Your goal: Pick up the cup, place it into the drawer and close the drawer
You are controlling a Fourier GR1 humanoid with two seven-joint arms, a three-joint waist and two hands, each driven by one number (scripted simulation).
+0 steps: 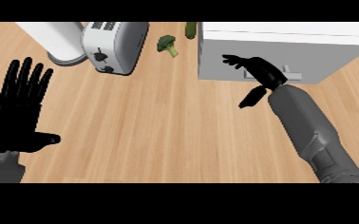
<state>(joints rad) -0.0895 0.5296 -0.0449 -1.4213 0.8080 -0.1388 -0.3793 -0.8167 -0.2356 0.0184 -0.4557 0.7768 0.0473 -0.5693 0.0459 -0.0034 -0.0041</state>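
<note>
No cup visible anywhere on the counter or in either of my hands, so I can't tell where it is. The white box-shaped drawer unit sits at the top right of the light wooden counter, its front face toward me w/ a pale grey handle low on that face. The drawer front looks flush w/ the unit; can't make out any gap.

My right hand is up against that front face, right in front of the handle. Fingers spread and fairly straight, pointing up-left over the white panel, thumb hanging down toward the wood. It's released, grasping nothing. Grey forearm runs back from it to the lower right edge.

My left hand rests at the far left edge, back showing, fingers straight up, thumb out to the right. Also holding nothing, well apart from everything else.

Top left: a silver two-slot toaster w/ a dark knob on its near end, and just beside it, further left, a white cylinder on a grey base. Between toaster and drawer unit lie a green broccoli floret and, near the unit's top left corner, a small dark green vegetable piece, kind unclear.
</note>
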